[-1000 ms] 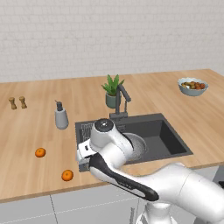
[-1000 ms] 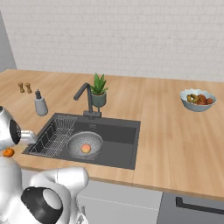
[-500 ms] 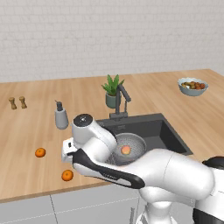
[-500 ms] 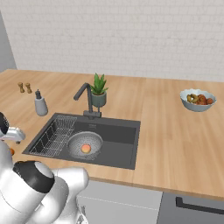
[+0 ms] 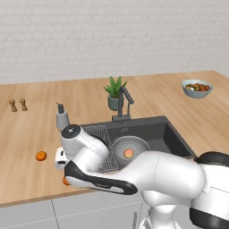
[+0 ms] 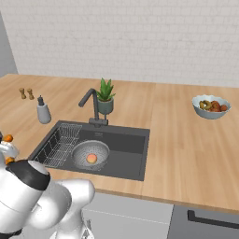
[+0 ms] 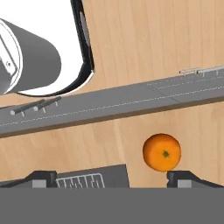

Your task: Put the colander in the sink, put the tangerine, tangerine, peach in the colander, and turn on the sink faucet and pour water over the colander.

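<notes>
The arm bends low over the counter (image 5: pixel 27 134) at the left of the sink (image 5: pixel 174 134), its elbow folded forward and the hand turned down toward the front edge. The gripper (image 7: pixel 109 177) hangs above the wood just left of the sink corner. Its two fingertips (image 7: pixel 41 178) stand wide apart and hold nothing. A tangerine (image 7: pixel 162 152) lies on the counter just above the right tip, close to it, but I cannot tell if they touch.

I count two tangerines, both on the counter left of the sink. One (image 5: pixel 41 155) lies free, well apart from the basin. The other one (image 5: pixel 65 181) sits near the front edge, half hidden under the arm. From the right side both show as small orange spots (image 6: pixel 8 138) at the edge of the picture.

There is one colander (image 5: pixel 134 145), standing inside the sink beside the wire rack (image 5: pixel 100 134). One peach (image 5: pixel 129 153) lies in its middle. One faucet (image 5: pixel 123 100) stands behind the sink, with its spout over the basin.

Also behind the sink there is one plant (image 5: pixel 114 91). One soap dispenser (image 5: pixel 61 118) stands at the left back corner, and two shakers (image 5: pixel 18 105) are farther left. One fruit bowl (image 5: pixel 197 87) is far right of the sink.
</notes>
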